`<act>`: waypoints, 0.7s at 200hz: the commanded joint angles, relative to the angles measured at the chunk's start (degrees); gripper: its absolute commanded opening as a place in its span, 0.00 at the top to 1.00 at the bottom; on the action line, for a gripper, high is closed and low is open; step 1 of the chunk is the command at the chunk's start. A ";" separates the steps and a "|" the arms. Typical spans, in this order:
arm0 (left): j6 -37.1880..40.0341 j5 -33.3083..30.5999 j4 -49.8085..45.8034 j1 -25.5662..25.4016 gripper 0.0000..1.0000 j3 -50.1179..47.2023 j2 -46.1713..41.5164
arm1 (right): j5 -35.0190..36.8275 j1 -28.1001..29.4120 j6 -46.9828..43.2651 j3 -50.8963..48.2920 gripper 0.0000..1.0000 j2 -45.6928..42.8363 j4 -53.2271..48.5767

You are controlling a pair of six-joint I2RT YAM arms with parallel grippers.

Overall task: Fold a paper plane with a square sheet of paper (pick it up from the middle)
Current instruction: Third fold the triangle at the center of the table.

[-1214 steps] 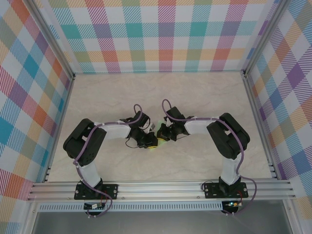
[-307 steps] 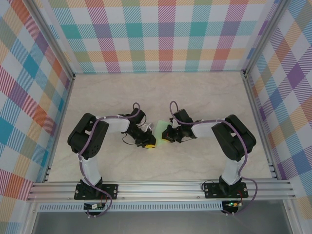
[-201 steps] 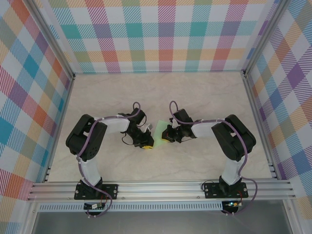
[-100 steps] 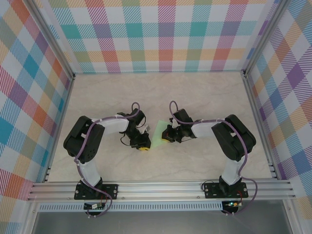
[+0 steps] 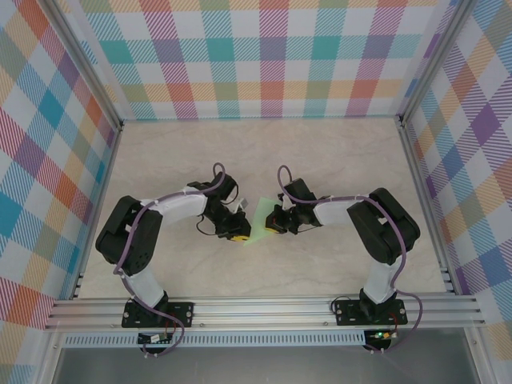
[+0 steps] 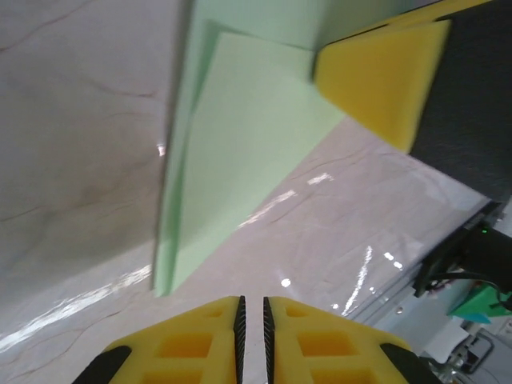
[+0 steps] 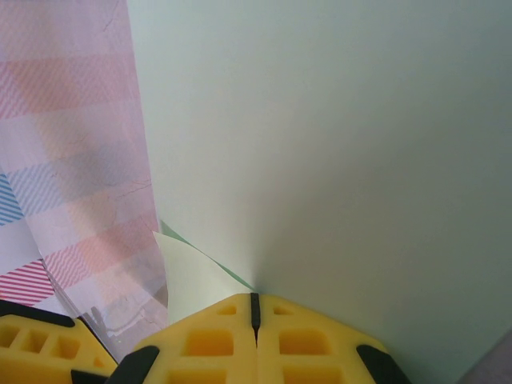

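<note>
A: The right end effector (image 7: 254, 308) is clenched on an edge of the folded paper (image 7: 344, 160). The left end effector (image 6: 252, 312) has its pads drawn almost together on nothing, near the paper's free point.

B: And the paper is around the middle of the table (image 5: 320, 152), between them?

A: Yes (partly raised, I judge). With only one pinch, a nudge from the left could swing it and skew the crease.
</note>
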 commanded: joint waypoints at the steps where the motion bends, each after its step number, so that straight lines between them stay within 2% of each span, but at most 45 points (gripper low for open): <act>1: -0.36 3.80 0.74 -1.45 0.83 2.22 3.97 | 6.51 -0.29 -1.20 -1.16 0.99 2.82 -7.09; 38: 0.43 -2.61 -2.07 -1.58 0.85 2.33 7.64 | 6.62 -0.29 -1.10 -1.71 0.99 2.61 -6.74; 113: 2.65 -8.54 -7.64 -1.58 0.86 -2.01 6.66 | 7.30 -0.23 -1.37 -1.92 0.99 2.58 -7.42; 140: 2.23 -8.81 -7.93 -1.56 0.86 -2.77 6.02 | 7.48 -0.29 -1.47 -2.10 0.99 2.39 -7.72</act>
